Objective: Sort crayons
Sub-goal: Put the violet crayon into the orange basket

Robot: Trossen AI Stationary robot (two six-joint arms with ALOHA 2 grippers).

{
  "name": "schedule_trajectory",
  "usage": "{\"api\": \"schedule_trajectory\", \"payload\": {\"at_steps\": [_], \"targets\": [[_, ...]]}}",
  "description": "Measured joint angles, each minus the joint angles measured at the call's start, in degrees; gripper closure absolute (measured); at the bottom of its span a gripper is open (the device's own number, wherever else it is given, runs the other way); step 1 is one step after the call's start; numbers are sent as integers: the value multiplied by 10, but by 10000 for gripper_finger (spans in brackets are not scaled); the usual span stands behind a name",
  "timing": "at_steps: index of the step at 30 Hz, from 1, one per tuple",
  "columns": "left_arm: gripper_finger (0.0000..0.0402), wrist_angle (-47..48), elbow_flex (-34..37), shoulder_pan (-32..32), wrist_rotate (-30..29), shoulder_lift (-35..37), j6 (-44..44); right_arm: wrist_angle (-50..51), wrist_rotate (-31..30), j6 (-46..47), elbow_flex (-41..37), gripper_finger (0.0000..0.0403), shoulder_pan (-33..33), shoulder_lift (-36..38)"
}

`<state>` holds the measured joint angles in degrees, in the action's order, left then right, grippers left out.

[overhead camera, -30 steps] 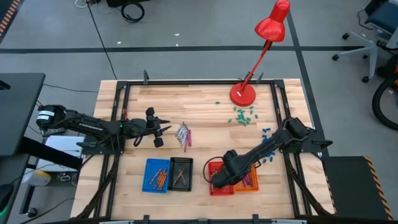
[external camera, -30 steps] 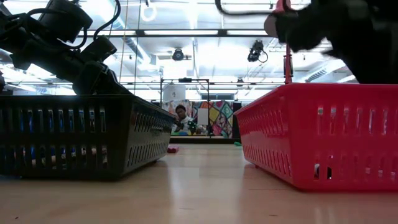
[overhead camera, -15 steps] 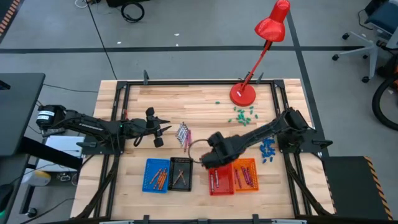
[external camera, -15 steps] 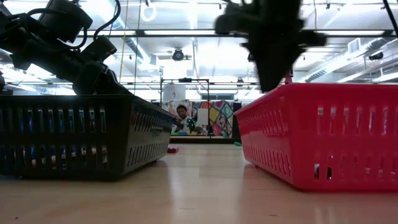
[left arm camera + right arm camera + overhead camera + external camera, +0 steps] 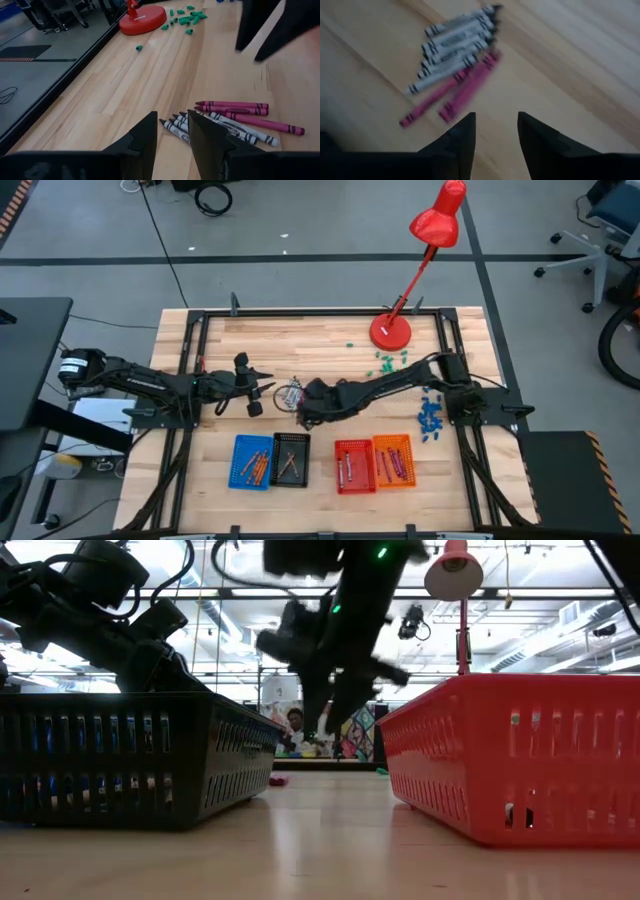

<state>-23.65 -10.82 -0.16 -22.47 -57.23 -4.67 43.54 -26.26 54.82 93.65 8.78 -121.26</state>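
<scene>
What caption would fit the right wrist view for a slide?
Open right gripper above the loose grey-white crayons and magenta crayons on the wooden table.

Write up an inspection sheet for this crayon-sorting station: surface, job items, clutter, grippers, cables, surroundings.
Surface: wooden table, dark frame around it.
Job's things: loose crayons, grey-white and magenta, lying together; sorted ones in the blue bin, black bin, red bin and orange bin.
Clutter: green bits by the red lamp; blue chunks at the right.
Grippers: right gripper open, empty, above the loose crayons; left gripper open, empty, beside them.
Cables: a cable across the floor.
Surroundings: a person beyond the table.
</scene>
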Motion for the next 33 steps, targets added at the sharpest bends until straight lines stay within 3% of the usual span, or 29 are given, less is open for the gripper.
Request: {"api": "schedule_trajectory", "payload": {"at_steps": [9,17,33], "targets": [[283,-1,0,0,0,0,0,-81,22,-52,0,249,-24,-40],[283,0,0,0,0,0,0,-97,-11,-76,0,249,-29,-56],[283,1,0,0,0,0,0,-110,9,-68,3,249,-30,-94]]}}
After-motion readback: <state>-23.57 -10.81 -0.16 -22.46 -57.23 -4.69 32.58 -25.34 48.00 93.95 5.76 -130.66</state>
